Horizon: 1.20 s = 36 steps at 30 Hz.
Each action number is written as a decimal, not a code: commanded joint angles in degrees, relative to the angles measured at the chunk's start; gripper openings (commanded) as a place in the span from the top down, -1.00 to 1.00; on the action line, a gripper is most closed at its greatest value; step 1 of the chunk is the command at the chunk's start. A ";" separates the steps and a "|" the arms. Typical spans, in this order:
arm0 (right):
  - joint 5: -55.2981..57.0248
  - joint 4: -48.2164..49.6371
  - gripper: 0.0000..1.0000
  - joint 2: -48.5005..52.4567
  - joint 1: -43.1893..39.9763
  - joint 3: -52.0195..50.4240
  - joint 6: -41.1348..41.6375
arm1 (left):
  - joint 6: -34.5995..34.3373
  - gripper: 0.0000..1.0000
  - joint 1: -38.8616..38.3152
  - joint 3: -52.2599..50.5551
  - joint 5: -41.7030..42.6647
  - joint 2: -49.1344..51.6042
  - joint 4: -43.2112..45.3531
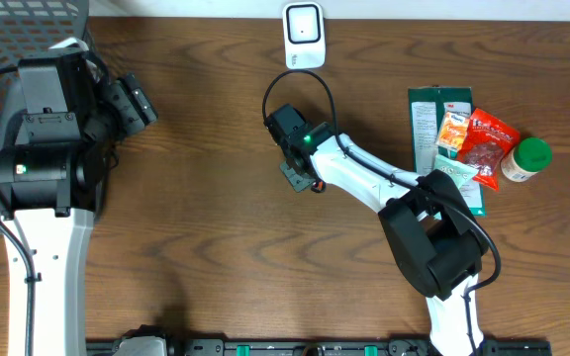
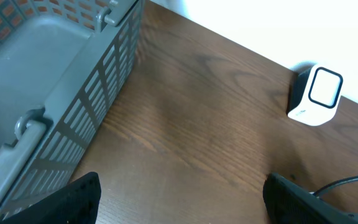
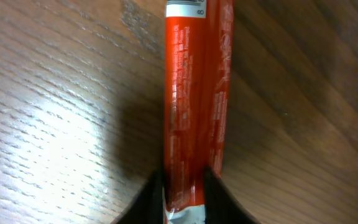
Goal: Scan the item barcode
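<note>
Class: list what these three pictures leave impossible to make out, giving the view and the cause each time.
- Right wrist view: the red packet has its barcode cut off by the top edge.
- Overhead: that packet is almost wholly hidden under the right gripper.
- Overhead: the print on the green pack is too small to read.

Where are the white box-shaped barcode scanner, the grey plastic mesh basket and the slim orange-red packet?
white box-shaped barcode scanner (image 1: 303,35): overhead view, its front face.
grey plastic mesh basket (image 2: 89,102): left wrist view, its slatted side wall.
slim orange-red packet (image 3: 194,93): right wrist view, its printed middle.
</note>
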 commanded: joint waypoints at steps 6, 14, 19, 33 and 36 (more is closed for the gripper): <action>-2.49 -4.35 0.98 1.01 -0.70 0.35 0.50 | 0.26 -0.67 0.24 0.63 -0.31 0.31 -0.17; -12.61 -6.01 0.98 -5.77 -3.21 1.81 4.50 | 0.26 -0.68 0.24 0.63 -0.31 0.31 -0.17; -27.82 -6.12 0.98 -6.67 -7.30 1.73 5.92 | 0.26 -0.68 0.24 0.63 -0.31 0.31 -0.15; -44.89 6.47 0.98 -6.64 -14.45 -7.23 10.14 | 0.26 -0.67 0.24 0.63 -0.31 0.31 -0.17; -44.85 6.19 0.70 -7.02 -13.62 -6.78 8.90 | 0.26 -0.68 0.24 0.63 -0.31 0.31 -0.17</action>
